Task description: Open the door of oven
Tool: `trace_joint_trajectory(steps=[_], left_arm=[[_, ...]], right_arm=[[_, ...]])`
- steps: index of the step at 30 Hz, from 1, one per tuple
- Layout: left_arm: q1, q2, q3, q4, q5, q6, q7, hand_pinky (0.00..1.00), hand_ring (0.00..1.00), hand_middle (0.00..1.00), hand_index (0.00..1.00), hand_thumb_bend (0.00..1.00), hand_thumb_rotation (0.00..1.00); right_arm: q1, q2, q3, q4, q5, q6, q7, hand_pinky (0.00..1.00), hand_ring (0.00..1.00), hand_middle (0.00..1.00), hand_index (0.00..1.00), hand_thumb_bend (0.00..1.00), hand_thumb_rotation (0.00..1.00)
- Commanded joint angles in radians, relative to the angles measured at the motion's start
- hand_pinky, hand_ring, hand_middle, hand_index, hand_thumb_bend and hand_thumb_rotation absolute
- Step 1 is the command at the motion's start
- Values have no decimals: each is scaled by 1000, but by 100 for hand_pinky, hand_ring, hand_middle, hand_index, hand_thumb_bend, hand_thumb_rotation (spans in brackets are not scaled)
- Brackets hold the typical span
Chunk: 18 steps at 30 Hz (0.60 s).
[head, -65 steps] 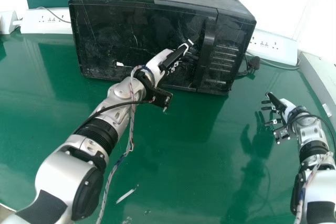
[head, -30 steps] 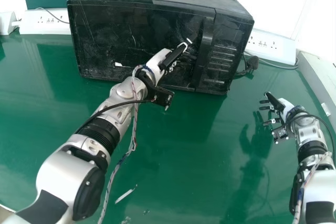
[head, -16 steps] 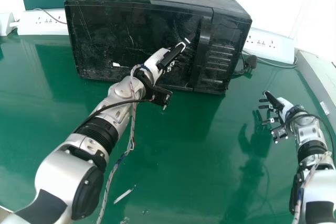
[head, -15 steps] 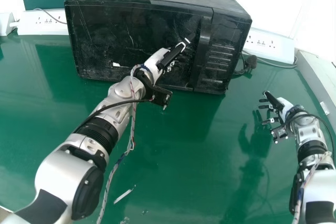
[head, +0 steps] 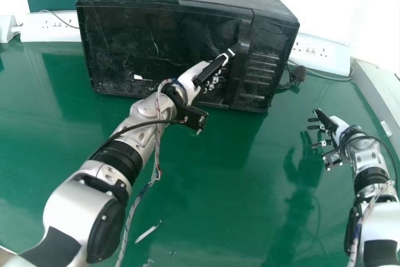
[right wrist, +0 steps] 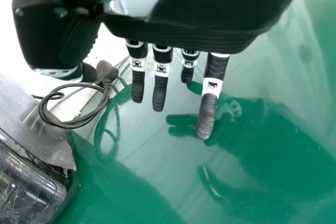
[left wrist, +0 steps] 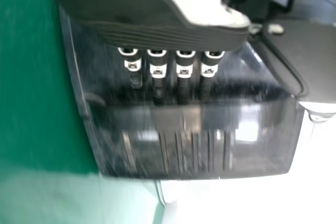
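Observation:
In the head view my left hand (head: 209, 74) is at the front of the black oven (head: 150, 42), its fingertips at the left side of the upright door handle (head: 244, 54). The door is closed. In the left wrist view the straight fingers of my left hand (left wrist: 157, 35) point at the handle bar (left wrist: 184, 116); whether they touch it I cannot tell. My right hand (head: 337, 130) is open above the table, right of the oven. The right wrist view has my right hand (right wrist: 189, 30) with fingers extended and the oven's corner (right wrist: 26, 182) to one side.
The oven stands at the back of the green table (head: 219, 186). Power strips (head: 53, 26) lie behind it. A black plug and cable (head: 297, 76) lie by its right side. A white scrap (head: 147, 232) is near the table's front.
My left hand has moved a little to the right, closer to the handle. The oven appears slightly farther left than at first. My right hand has kept its pose.

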Motion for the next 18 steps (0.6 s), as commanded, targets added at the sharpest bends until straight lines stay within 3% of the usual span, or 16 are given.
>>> trace_joint_trajectory(steps=[1,4,5,10,14,18], left_arm=[[-15,-17,-1,3,0,-10,-11,79,87,89,92,100,89],[-24,-23,-4,2,4,-10,-7,77,86,87,87,100,88],[-28,-25,-6,3,5,-9,-7,76,86,87,86,100,88],[-41,-35,-14,2,13,-21,-12,76,86,86,87,100,89],[-52,-44,-5,1,9,-14,-15,75,86,85,86,100,88],[-62,-50,3,0,2,-13,-31,75,83,83,85,100,87]], right_arm=[[39,33,7,25,2,24,30,66,75,78,82,53,49],[40,34,8,26,1,20,26,65,73,77,82,52,52],[39,35,6,26,3,25,27,63,71,76,81,52,49],[39,34,-6,26,15,26,37,69,76,79,83,52,49],[40,37,-7,27,11,25,25,62,72,78,84,50,49],[40,35,-2,26,6,21,24,65,73,79,87,55,49]])
